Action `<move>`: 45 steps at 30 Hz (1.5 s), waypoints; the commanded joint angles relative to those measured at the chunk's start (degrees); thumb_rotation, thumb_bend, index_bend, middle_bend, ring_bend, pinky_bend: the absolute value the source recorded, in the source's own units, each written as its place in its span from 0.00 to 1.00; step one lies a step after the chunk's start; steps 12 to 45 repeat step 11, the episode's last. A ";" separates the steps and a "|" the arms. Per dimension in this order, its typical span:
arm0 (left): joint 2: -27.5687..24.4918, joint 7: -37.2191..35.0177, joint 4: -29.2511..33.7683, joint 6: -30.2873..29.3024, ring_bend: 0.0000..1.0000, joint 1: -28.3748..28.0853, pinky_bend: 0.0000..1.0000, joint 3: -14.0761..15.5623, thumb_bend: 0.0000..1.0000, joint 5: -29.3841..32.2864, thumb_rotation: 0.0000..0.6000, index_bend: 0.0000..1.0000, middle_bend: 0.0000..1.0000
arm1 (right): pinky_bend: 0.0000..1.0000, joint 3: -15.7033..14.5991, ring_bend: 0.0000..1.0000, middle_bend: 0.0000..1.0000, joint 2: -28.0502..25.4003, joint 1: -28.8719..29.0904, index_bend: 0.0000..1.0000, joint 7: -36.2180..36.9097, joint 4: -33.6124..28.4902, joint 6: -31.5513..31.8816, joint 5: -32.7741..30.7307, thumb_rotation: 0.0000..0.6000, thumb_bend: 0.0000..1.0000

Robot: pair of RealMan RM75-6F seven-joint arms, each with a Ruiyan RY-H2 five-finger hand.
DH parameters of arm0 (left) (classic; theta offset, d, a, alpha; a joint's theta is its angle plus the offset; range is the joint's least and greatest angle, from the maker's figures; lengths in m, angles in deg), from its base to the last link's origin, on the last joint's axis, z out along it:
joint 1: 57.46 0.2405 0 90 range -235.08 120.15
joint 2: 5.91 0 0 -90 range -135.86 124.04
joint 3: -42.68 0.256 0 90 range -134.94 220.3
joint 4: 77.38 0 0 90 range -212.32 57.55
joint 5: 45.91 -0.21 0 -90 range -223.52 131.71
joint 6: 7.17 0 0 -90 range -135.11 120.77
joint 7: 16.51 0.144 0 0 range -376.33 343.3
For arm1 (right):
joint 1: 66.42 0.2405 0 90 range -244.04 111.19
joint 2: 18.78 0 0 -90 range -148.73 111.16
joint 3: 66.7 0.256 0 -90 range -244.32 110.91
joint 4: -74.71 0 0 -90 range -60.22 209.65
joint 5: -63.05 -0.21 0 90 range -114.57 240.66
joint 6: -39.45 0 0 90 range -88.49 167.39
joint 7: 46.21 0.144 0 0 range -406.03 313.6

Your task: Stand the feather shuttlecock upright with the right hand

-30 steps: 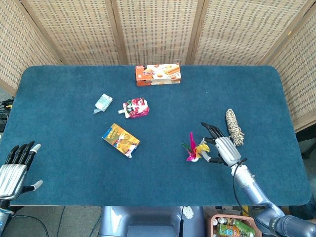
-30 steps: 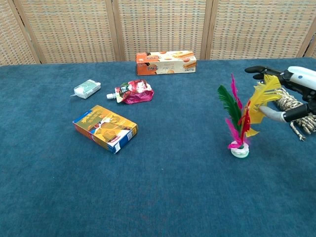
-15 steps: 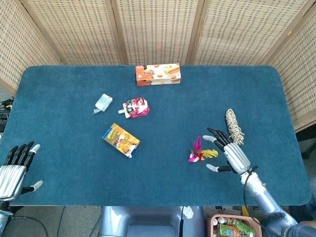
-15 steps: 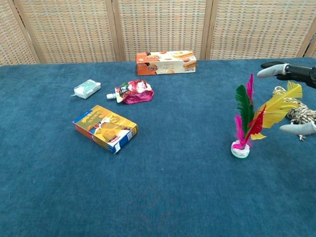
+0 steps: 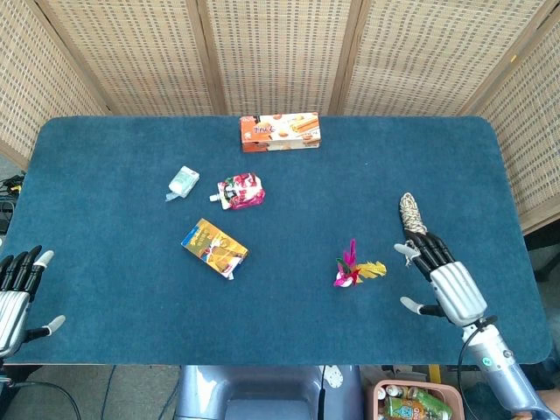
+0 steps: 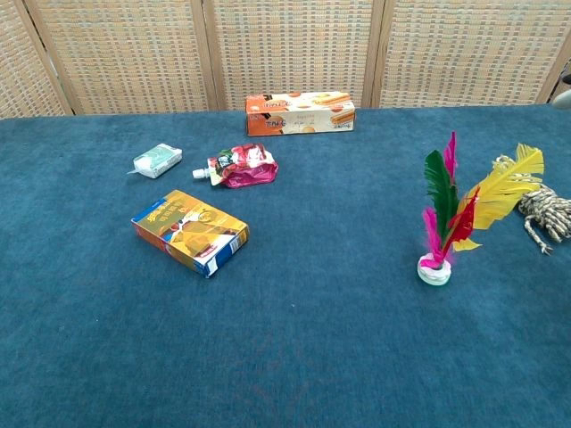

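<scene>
The feather shuttlecock (image 5: 353, 269) (image 6: 453, 214) stands upright on its white base on the blue table, its green, pink, red and yellow feathers fanning up and to the right. My right hand (image 5: 446, 282) hangs open to the right of it, clear of the feathers, fingers spread and holding nothing; the chest view does not show it. My left hand (image 5: 17, 289) is open at the table's front left corner, far from everything.
A coiled rope (image 5: 412, 215) (image 6: 542, 212) lies just beyond my right hand. Farther left lie an orange snack box (image 5: 213, 247), a pink pouch (image 5: 241, 191) and a small white packet (image 5: 182, 182). A long biscuit box (image 5: 280, 132) sits at the far edge.
My right hand let go of the feathers and drew back to the right and toward the front edge. The shuttlecock stays standing. My left hand rose slightly.
</scene>
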State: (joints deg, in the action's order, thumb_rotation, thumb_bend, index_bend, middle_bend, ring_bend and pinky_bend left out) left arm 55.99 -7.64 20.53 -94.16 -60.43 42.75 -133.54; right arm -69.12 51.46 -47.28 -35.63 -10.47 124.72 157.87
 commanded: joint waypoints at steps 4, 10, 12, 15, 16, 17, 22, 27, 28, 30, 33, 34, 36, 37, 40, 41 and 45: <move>-0.27 -1.69 -0.89 -0.55 0.00 0.19 0.00 -0.04 0.00 -0.70 1.00 0.00 0.00 | 0.00 -0.66 0.00 0.00 -1.37 -8.05 0.00 -15.82 -3.32 6.80 -2.84 1.00 0.00; -0.95 -3.66 -1.33 -2.07 0.00 0.82 0.00 0.37 0.00 -2.39 1.00 0.00 0.00 | 0.00 -0.05 0.00 0.00 0.67 -10.48 0.00 -17.57 -1.88 9.10 -3.02 1.00 0.00; -0.99 -3.78 -1.36 -2.15 0.00 0.85 0.00 0.40 0.00 -2.51 1.00 0.00 0.00 | 0.00 0.03 0.00 0.00 0.76 -10.63 0.00 -17.67 -1.75 9.17 -3.00 1.00 0.00; -0.99 -3.78 -1.36 -2.15 0.00 0.85 0.00 0.40 0.00 -2.51 1.00 0.00 0.00 | 0.00 0.03 0.00 0.00 0.76 -10.63 0.00 -17.67 -1.75 9.17 -3.00 1.00 0.00; -0.99 -3.78 -1.36 -2.15 0.00 0.85 0.00 0.40 0.00 -2.51 1.00 0.00 0.00 | 0.00 0.03 0.00 0.00 0.76 -10.63 0.00 -17.67 -1.75 9.17 -3.00 1.00 0.00; -0.99 -3.78 -1.36 -2.15 0.00 0.85 0.00 0.40 0.00 -2.51 1.00 0.00 0.00 | 0.00 0.03 0.00 0.00 0.76 -10.63 0.00 -17.67 -1.75 9.17 -3.00 1.00 0.00; -0.99 -3.78 -1.36 -2.15 0.00 0.85 0.00 0.40 0.00 -2.51 1.00 0.00 0.00 | 0.00 0.03 0.00 0.00 0.76 -10.63 0.00 -17.67 -1.75 9.17 -3.00 1.00 0.00; -0.99 -3.78 -1.36 -2.15 0.00 0.85 0.00 0.40 0.00 -2.51 1.00 0.00 0.00 | 0.00 0.03 0.00 0.00 0.76 -10.63 0.00 -17.67 -1.75 9.17 -3.00 1.00 0.00; -0.99 -3.78 -1.36 -2.15 0.00 0.85 0.00 0.40 0.00 -2.51 1.00 0.00 0.00 | 0.00 0.03 0.00 0.00 0.76 -10.63 0.00 -17.67 -1.75 9.17 -3.00 1.00 0.00; -0.99 -3.78 -1.36 -2.15 0.00 0.85 0.00 0.40 0.00 -2.51 1.00 0.00 0.00 | 0.00 0.03 0.00 0.00 0.76 -10.63 0.00 -17.67 -1.75 9.17 -3.00 1.00 0.00; -0.99 -3.78 -1.36 -2.15 0.00 0.85 0.00 0.40 0.00 -2.51 1.00 0.00 0.00 | 0.00 0.03 0.00 0.00 0.76 -10.63 0.00 -17.67 -1.75 9.17 -3.00 1.00 0.00; -0.99 -3.78 -1.36 -2.15 0.00 0.85 0.00 0.40 0.00 -2.51 1.00 0.00 0.00 | 0.00 0.03 0.00 0.00 0.76 -10.63 0.00 -17.67 -1.75 9.17 -3.00 1.00 0.00; -0.99 -3.78 -1.36 -2.15 0.00 0.85 0.00 0.40 0.00 -2.51 1.00 0.00 0.00 | 0.00 0.03 0.00 0.00 0.76 -10.63 0.00 -17.67 -1.75 9.17 -3.00 1.00 0.00; -0.99 -3.78 -1.36 -2.15 0.00 0.85 0.00 0.40 0.00 -2.51 1.00 0.00 0.00 | 0.00 0.03 0.00 0.00 0.76 -10.63 0.00 -17.67 -1.75 9.17 -3.00 1.00 0.00; -0.99 -3.78 -1.36 -2.15 0.00 0.85 0.00 0.40 0.00 -2.51 1.00 0.00 0.00 | 0.00 0.03 0.00 0.00 0.76 -10.63 0.00 -17.67 -1.75 9.17 -3.00 1.00 0.00; -0.99 -3.78 -1.36 -2.15 0.00 0.85 0.00 0.40 0.00 -2.51 1.00 0.00 0.00 | 0.00 0.03 0.00 0.00 0.76 -10.63 0.00 -17.67 -1.75 9.17 -3.00 1.00 0.00; -0.99 -3.78 -1.36 -2.15 0.00 0.85 0.00 0.40 0.00 -2.51 1.00 0.00 0.00 | 0.00 0.03 0.00 0.00 0.76 -10.63 0.00 -17.67 -1.75 9.17 -3.00 1.00 0.00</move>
